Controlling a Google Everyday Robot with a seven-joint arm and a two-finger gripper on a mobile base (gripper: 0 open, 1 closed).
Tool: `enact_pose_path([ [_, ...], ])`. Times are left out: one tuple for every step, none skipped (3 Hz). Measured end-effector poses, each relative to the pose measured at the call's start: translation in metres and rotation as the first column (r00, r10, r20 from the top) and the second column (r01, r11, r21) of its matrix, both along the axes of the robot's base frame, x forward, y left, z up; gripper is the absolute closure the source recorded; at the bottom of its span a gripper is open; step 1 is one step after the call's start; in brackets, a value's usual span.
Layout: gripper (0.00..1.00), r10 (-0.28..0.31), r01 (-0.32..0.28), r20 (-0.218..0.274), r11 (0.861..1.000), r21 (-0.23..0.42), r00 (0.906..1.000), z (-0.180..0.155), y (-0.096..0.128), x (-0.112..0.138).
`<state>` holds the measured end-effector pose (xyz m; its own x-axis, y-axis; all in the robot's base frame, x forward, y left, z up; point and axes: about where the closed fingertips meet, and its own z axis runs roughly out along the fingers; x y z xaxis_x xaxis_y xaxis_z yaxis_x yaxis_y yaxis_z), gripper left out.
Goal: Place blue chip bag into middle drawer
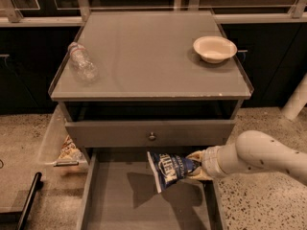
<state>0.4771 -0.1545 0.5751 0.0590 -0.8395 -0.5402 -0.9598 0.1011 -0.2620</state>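
The blue chip bag (pixel 171 168) is dark blue with white lettering and hangs over the open middle drawer (pixel 120 205), a wide grey tray pulled out below the knobbed drawer front (pixel 151 134). My gripper (pixel 195 166) comes in from the right on a white arm and is shut on the bag's right edge, holding it above the drawer floor near the drawer's back right. The bag casts a shadow on the floor below it.
On the cabinet top stand a white bowl (pixel 214 48) at the right and a clear plastic bottle (pixel 81 63) lying at the left. A clear bin (pixel 57 143) with a snack bag hangs at the cabinet's left side. A black bar (pixel 29 200) lies on the floor.
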Motion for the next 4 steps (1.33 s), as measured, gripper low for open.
enact_pose_path([
  [1.00,-0.021,0.021,-0.019,1.000,-0.014,0.9996,-0.060,0.005,0.013],
  [1.00,-0.037,0.036,-0.033,0.999,-0.010,0.9988,-0.110,0.007,0.020],
  [1.00,-0.053,0.053,-0.028,0.999,0.002,0.9982,-0.153,0.009,0.030],
  [1.00,-0.064,0.065,-0.027,0.998,0.028,0.9976,-0.181,0.019,0.038],
])
